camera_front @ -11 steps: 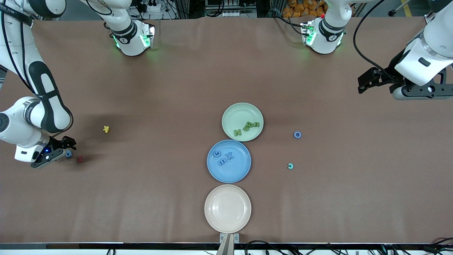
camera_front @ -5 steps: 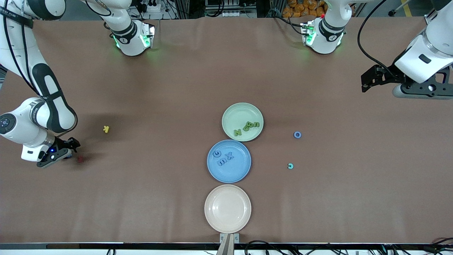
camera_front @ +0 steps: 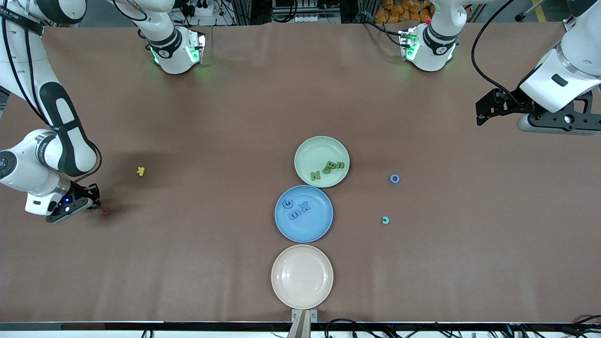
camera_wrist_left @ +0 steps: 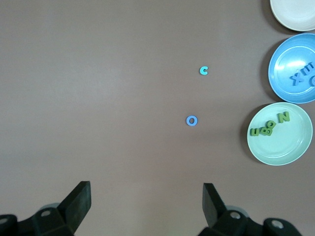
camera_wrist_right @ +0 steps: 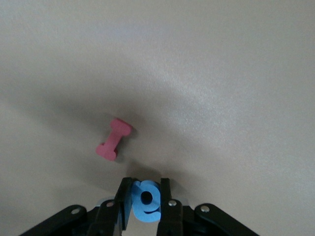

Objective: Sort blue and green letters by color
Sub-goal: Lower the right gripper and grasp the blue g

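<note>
- Front view: the right pincer (camera_front: 89, 203) sat low near the counter's edge at the right arm's end, just beside the dark red letter (camera_front: 106, 211). The left pincer (camera_front: 488, 109) waited above the other end. Blue letters lay in the blue plate (camera_front: 324, 227), green ones in the green plate (camera_front: 307, 149).
- Left wrist view: its own fingers (camera_wrist_left: 78, 201) stood wide, empty, with a loose blue O (camera_wrist_left: 192, 120) on the counter.
- Right wrist view: the pincer was clamped on a blue letter (camera_wrist_right: 146, 200). A straight lift would likely spare the red one.
</note>
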You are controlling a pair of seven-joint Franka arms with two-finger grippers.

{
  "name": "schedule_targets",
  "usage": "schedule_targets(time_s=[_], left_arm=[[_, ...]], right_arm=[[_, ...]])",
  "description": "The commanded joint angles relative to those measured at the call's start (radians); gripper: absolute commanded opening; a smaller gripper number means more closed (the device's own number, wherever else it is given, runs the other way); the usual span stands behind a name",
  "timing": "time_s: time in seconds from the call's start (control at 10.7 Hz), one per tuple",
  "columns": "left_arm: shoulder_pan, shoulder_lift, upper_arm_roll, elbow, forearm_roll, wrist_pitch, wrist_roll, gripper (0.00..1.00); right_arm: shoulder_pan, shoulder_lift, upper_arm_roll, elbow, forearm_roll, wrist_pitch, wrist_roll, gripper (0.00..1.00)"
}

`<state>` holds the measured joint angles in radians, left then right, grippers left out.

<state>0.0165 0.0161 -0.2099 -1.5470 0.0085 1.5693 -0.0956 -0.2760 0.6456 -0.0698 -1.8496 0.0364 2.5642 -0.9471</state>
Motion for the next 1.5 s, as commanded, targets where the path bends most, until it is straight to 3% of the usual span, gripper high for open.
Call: schedule_targets(time_s=[0.0,0.28,0.56,1.03,1.41], left_arm=[[0.008,-0.002,-0.002,-0.013,-0.012,0.04,0.039,1.0],[0.008,-0.002,-0.002,-0.016,-0.01,0.07,0.086,1.0],[0.019,0.002,0.0,-0.019,-0.01,0.075,0.086,1.0],[0.03,0.001,-0.002,-0.028,-0.007,0.087,0.086,1.0],[0.03,-0.002,-0.002,-0.025,-0.002,0.09,0.088,1.0]], right_arm=[[-0.02,-0.03,0.048,0.078,0.011,-0.155,0.082,0.0],[0.052,-0.078,0.056,0.107,0.011,-0.265,0.238,0.0],[0.205,-0.093,0.058,0.113,0.022,-0.282,0.556,0.0],[0.461,-0.064,0.056,0.193,0.172,-0.272,0.93,0.0],[0.644,0.021,0.051,0.32,0.273,-0.237,1.01,0.0]])
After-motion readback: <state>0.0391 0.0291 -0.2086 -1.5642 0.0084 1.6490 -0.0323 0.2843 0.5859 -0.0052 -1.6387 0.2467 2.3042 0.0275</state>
